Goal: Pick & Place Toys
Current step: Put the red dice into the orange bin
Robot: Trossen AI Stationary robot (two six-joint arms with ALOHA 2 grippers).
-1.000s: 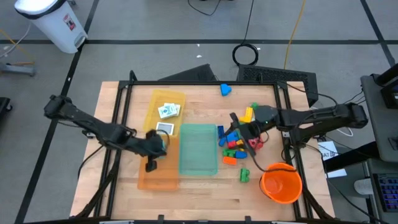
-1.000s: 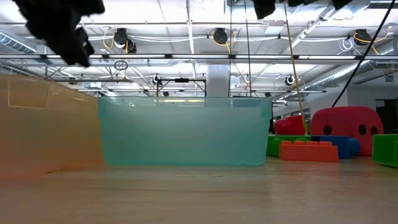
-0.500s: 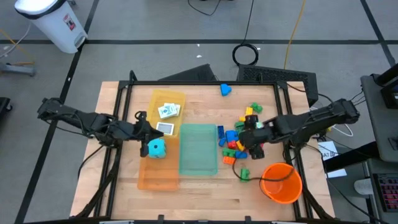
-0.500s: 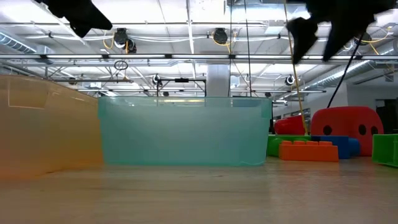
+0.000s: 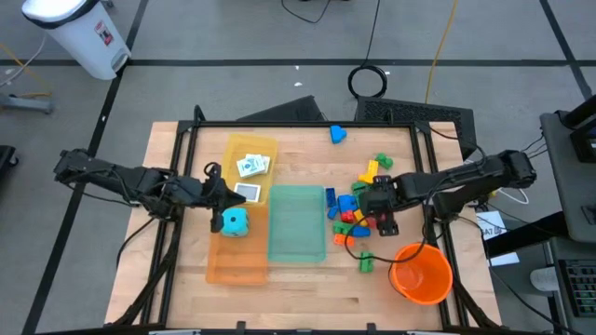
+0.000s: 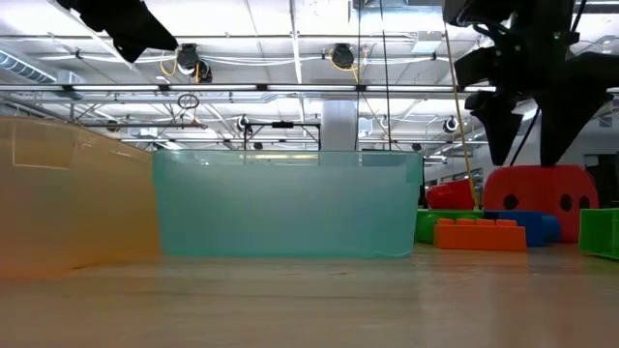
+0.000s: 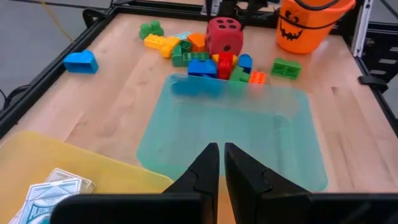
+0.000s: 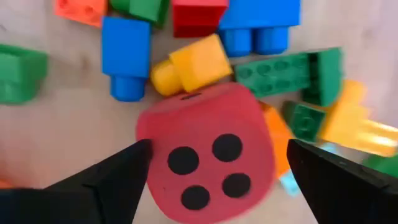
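Your right claw [image 8: 214, 180] has dropped over the red die [image 8: 208, 152], fingers wide; left claw [image 7: 219, 163] pinched empty above the orange tray.

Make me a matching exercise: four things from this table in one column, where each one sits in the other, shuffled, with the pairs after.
Things:
1. teal die
2. white picture cards
3. red die
4. lone blue brick

Places:
A. in the yellow tray
B. between the open right gripper's fingers, on the brick pile
C. in the orange tray
D. alone near the table's far edge

Pairs: 1-C, 2-A, 3-B, 4-D
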